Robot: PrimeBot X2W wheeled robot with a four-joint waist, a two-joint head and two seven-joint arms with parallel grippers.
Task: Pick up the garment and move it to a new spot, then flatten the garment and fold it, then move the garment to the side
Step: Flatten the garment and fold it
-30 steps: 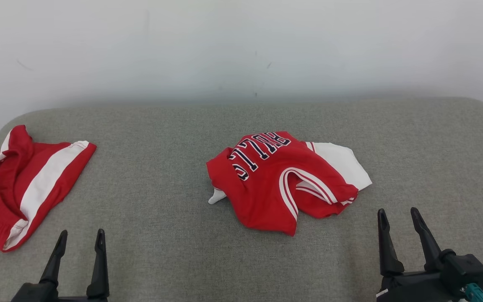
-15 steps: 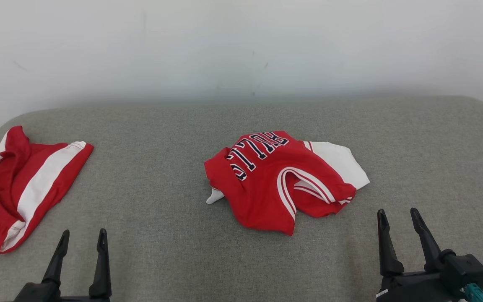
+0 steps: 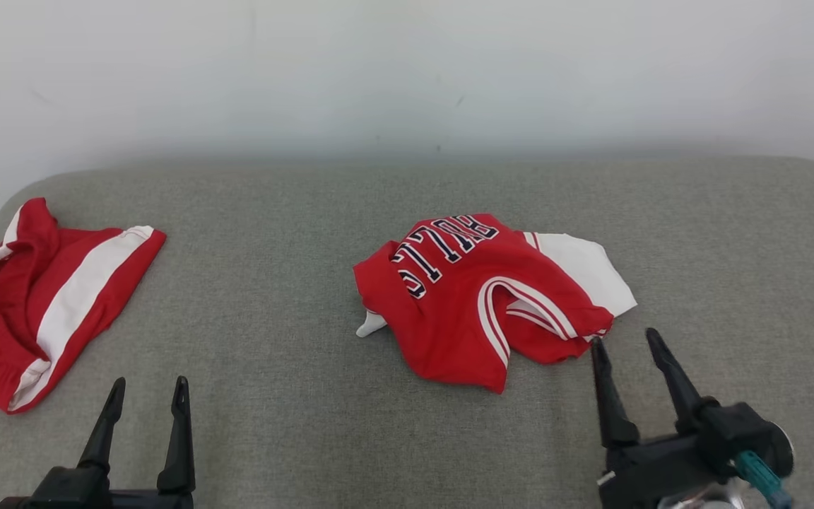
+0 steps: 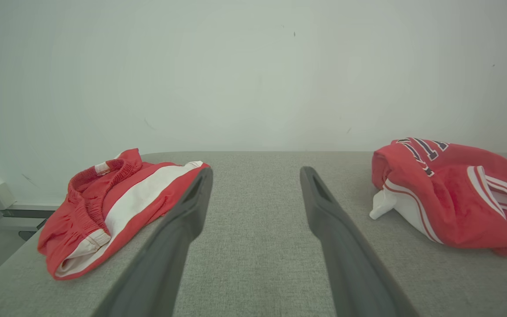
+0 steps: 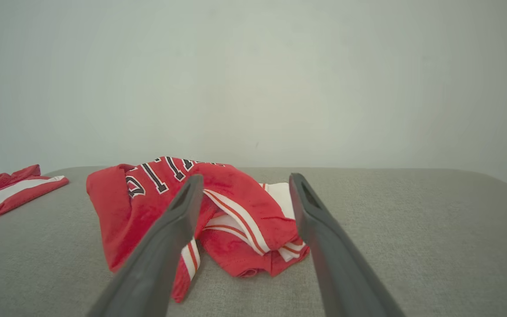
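A crumpled red and white jersey, the garment (image 3: pixel 481 297), lies in the middle of the grey padded surface (image 3: pixel 273 283), dark lettering on top. It also shows in the right wrist view (image 5: pixel 156 207) and in the left wrist view (image 4: pixel 451 193). My right gripper (image 3: pixel 626 339) stands open just before the garment's near right edge, its left fingertip close to the red hem, nothing between its fingers. My left gripper (image 3: pixel 149 385) is open at the lower left, apart from any cloth.
A second red garment with a white stripe (image 3: pixel 46 297) lies at the surface's left edge, and shows in the left wrist view (image 4: pixel 112 207). A pale wall (image 3: pixel 407 78) rises behind the surface. Bare grey padding lies between the two garments and to the right.
My right gripper has moved forward and left, up to the garment's near right edge. The head camera has shifted a little. The garment lies as before.
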